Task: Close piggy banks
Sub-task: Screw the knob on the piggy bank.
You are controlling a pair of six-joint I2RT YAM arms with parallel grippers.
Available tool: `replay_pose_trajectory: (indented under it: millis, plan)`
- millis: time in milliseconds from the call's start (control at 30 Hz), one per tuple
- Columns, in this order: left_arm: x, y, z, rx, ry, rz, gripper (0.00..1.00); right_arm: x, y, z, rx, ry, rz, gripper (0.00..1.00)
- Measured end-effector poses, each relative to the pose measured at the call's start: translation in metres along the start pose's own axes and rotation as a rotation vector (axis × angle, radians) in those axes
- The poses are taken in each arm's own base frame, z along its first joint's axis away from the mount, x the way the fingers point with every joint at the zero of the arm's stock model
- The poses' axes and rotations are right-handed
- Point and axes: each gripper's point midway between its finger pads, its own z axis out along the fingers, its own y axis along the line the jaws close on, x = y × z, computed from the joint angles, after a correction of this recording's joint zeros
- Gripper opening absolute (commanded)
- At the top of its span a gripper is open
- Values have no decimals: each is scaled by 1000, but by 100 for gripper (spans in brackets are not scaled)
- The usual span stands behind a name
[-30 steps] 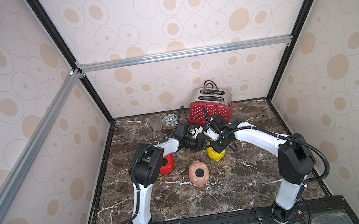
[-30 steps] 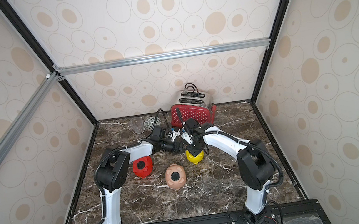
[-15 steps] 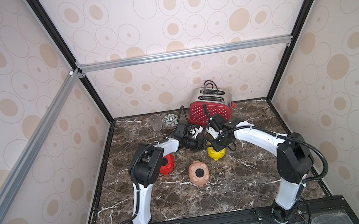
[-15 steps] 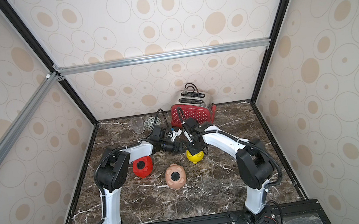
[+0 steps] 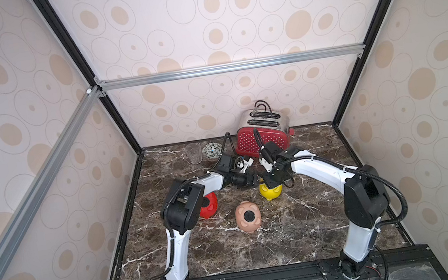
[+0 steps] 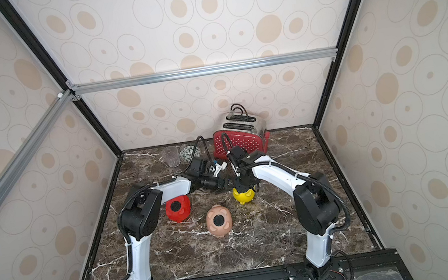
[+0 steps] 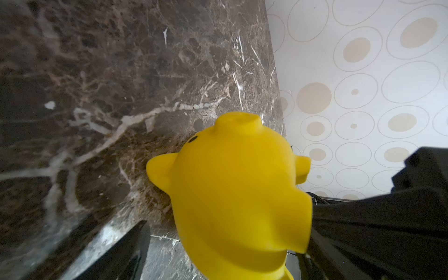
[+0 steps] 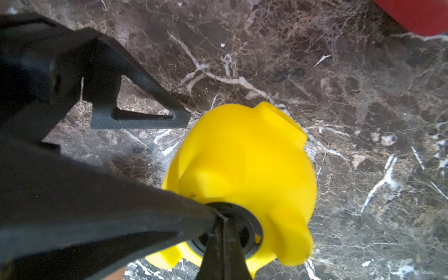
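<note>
White-and-black left arm (image 5: 211,182) reaches right, its black left gripper (image 5: 256,181) level, jaws spread wide. Right arm (image 5: 319,169) reaches left, right gripper (image 5: 270,184) pointing down, jaws pressed together.

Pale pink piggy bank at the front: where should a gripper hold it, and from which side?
Across its rounded flanks, from above. The pale pink piggy bank lies belly up with bare tabletop all round, so both sides look free to clamp, leaving the dark belly round uncovered.
</note>
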Motion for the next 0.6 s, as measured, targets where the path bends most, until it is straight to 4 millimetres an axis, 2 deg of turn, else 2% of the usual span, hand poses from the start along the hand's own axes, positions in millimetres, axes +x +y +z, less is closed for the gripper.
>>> replay_pose_trajectory:
  millis: [133, 300, 500, 600]
  plan:
    - [0, 0, 0, -2, -1, -5, 98, 0, 0, 0, 0, 2, -3, 0]
    - [-2, -1, 0, -1, -4, -16, 98, 1, 2, 0, -13, 6, -36, 0]
    - [-24, -10, 2, 22, -42, 2, 97, 2, 5, 2, -33, 7, -90, 0]
    - [-27, -7, 5, 24, -44, -8, 95, 2, 4, 2, -36, 4, -100, 0]
